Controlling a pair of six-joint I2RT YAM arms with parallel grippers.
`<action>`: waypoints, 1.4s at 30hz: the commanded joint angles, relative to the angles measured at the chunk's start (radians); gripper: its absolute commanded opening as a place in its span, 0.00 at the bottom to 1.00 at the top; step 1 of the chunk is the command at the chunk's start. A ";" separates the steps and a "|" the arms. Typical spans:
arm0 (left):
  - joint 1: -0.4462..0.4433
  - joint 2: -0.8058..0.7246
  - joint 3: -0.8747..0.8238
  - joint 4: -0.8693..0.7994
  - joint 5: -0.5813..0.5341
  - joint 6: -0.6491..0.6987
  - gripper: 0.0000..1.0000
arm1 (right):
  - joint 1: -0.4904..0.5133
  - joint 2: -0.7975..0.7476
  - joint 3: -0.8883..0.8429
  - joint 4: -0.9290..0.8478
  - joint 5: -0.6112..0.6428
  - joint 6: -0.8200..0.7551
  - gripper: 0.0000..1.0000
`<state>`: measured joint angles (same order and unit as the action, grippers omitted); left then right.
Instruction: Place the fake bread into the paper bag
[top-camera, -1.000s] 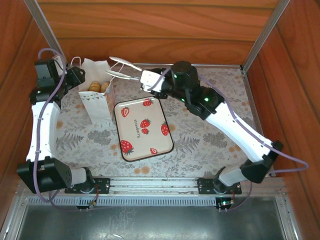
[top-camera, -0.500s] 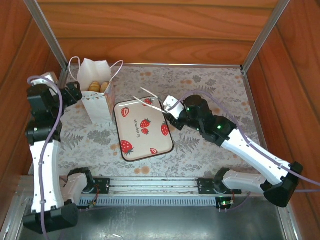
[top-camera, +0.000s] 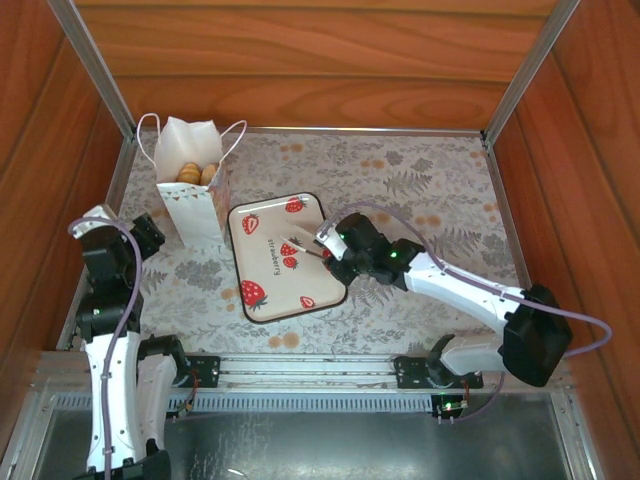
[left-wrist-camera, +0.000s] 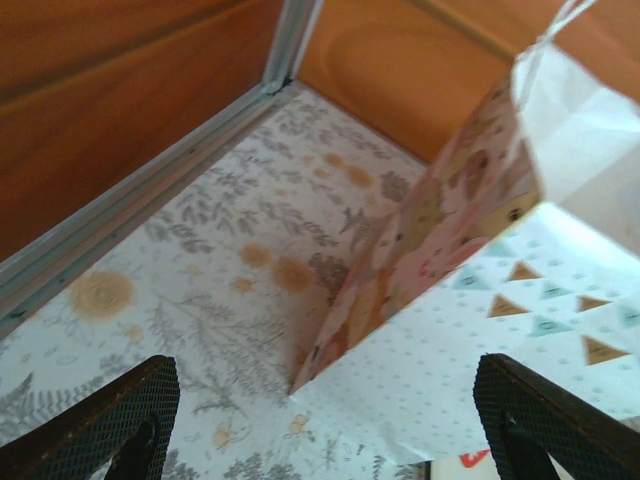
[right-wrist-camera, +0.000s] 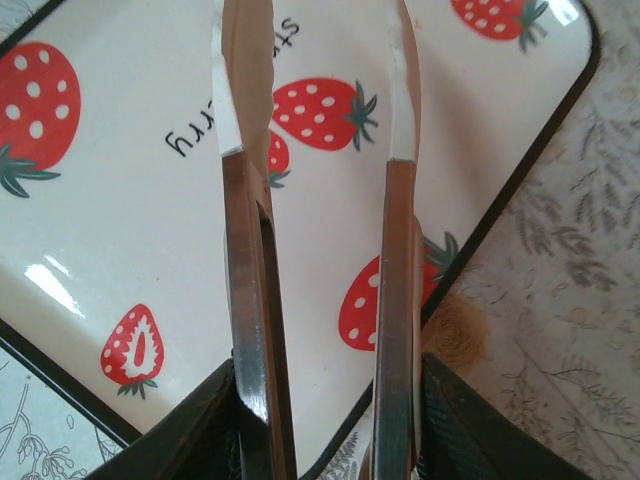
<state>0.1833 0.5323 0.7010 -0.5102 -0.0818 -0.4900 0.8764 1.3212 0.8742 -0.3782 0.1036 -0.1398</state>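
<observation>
Both arms have pulled back toward the near edge since a second ago: the left pincer (left-wrist-camera: 325, 400) has left the rim of the paper bag (top-camera: 195, 215) and now hangs high at the left side of the worktop (top-camera: 430, 200), while the right pincer (right-wrist-camera: 325, 430) has swung from beside the bag's mouth down over the strawberry tray (top-camera: 285, 285). The left pincer is released, its black fingers (left-wrist-camera: 110, 425) spread wide with the bag's patterned side standing just ahead of them. The right pincer is clenched around the handles of metal tongs (right-wrist-camera: 248, 330), whose white-tipped blades reach out over the tray's printed face, slightly apart. The bag stands upright at the far left of the worktop, just beside the tray's far left corner. The fake bread (top-camera: 197, 173) lies inside the bag, golden pieces showing at its open top.
</observation>
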 joint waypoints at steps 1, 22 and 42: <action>0.006 -0.028 -0.052 0.038 -0.082 -0.052 0.82 | -0.009 0.025 0.004 0.038 -0.036 0.029 0.44; 0.008 0.077 -0.035 0.094 -0.096 -0.055 0.82 | -0.217 0.299 0.194 -0.109 -0.199 -0.323 0.46; 0.008 0.144 -0.008 0.134 -0.092 -0.057 0.82 | -0.259 0.402 0.190 -0.165 -0.174 -0.370 0.60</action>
<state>0.1833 0.6750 0.6647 -0.3996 -0.1612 -0.5404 0.6289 1.7229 1.0523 -0.5213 -0.0544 -0.4988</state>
